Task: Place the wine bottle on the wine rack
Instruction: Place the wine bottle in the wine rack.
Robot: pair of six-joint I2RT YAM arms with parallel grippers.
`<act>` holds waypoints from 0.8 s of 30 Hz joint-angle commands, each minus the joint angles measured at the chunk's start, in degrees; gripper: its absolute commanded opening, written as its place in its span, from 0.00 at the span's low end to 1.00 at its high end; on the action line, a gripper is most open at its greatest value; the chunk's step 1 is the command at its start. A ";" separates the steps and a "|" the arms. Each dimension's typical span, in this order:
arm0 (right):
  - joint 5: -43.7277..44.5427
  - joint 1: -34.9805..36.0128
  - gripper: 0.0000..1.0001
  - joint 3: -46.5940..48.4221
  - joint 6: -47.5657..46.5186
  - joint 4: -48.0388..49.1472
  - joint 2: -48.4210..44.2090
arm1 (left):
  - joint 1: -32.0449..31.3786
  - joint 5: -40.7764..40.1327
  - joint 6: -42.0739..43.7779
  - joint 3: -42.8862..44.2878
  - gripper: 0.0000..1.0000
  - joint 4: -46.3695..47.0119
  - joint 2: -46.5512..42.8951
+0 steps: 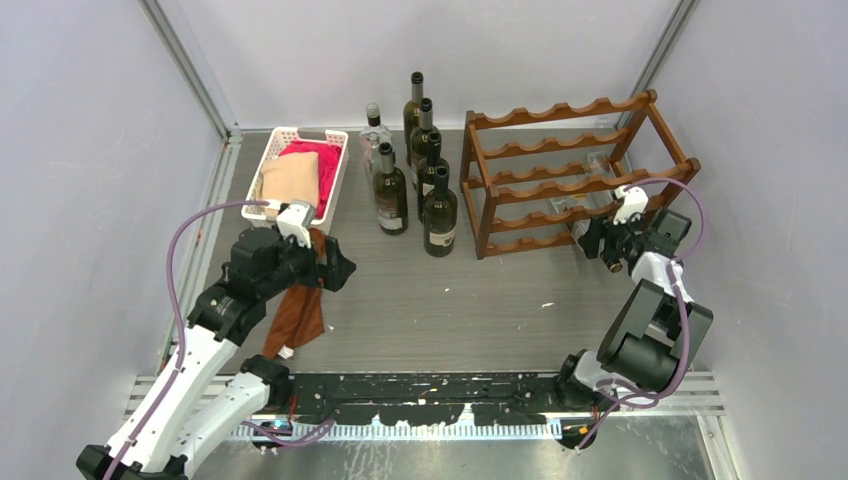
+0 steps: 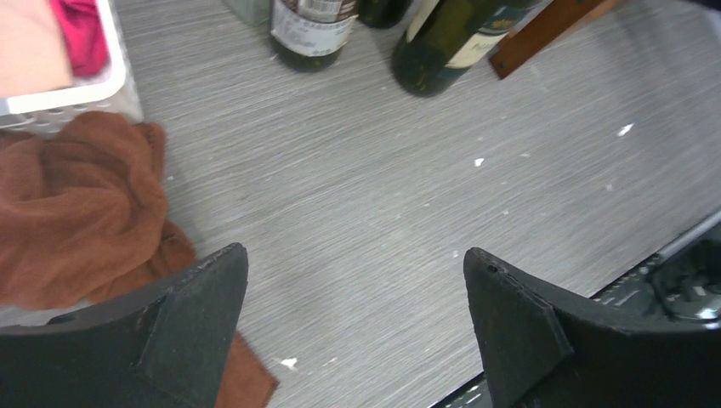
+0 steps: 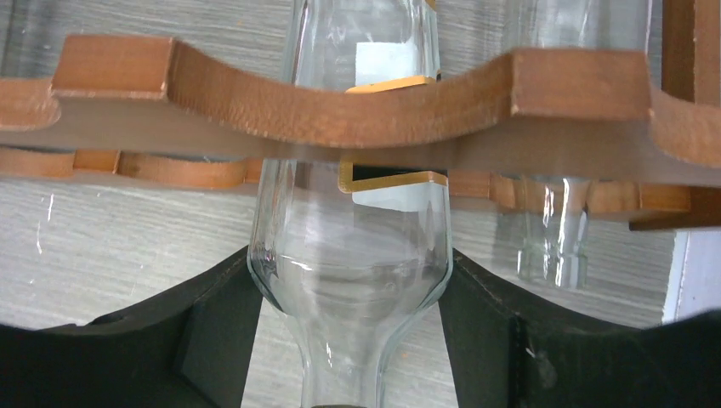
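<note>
From above, the rack [image 1: 575,175] stood at the back right of the table [image 1: 480,300], and the right gripper [image 1: 597,240] sat against its front right end, at the lower tier, where a clear bottle [image 1: 578,212] showed only as faint glints among the rails. Dark bottles [image 1: 425,195] stood upright just left of the rack. Farther left was a white basket [image 1: 283,133] holding cloth. The left gripper [image 1: 340,270] hung above the table near a brown cloth [image 1: 300,312], well apart from the rack. The left wrist view showed its jaws spread wide with only bare table between them. The brown cloth lay at the left beside the basket's corner, and bottle bases and a rack foot lined the top edge. In the right wrist view the clear bottle lay across a scalloped rail [image 3: 340,110], its body running under and beyond it. Both fingers [image 3: 212,327] pressed against its shoulder, one on each side, so the jaws were clamped on it. A second clear bottle [image 3: 553,229] lay in the rack just to the right.
</note>
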 commanded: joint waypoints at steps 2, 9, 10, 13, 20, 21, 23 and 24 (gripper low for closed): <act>3.48 3.24 0.45 2.68 6.01 9.62 2.16 | 0.44 9.78 -19.22 -3.82 0.97 15.82 -2.07; 8.16 4.62 0.77 5.77 8.81 6.84 5.92 | -1.29 9.67 -48.10 7.62 0.97 18.90 6.07; 8.46 4.60 0.80 5.71 8.88 6.63 5.86 | -2.46 7.75 -49.28 10.23 0.97 17.30 7.14; 9.39 4.61 0.91 5.70 8.83 4.73 4.50 | -8.15 -0.34 -51.63 17.51 0.98 13.29 9.89; 8.92 3.53 1.00 5.51 6.34 -1.93 -0.27 | -16.43 -11.01 -58.52 26.26 0.96 8.62 15.08; 8.50 3.04 1.00 5.59 5.85 -3.20 -0.98 | -16.63 -11.01 -59.28 27.09 0.96 7.90 15.72; 7.29 1.83 1.00 5.21 4.86 -4.96 -2.81 | -17.01 -10.96 -60.26 28.42 0.95 7.12 16.14; 6.80 1.19 1.00 5.05 4.16 -6.02 -3.64 | -17.19 -11.16 -60.45 28.72 0.95 7.07 16.11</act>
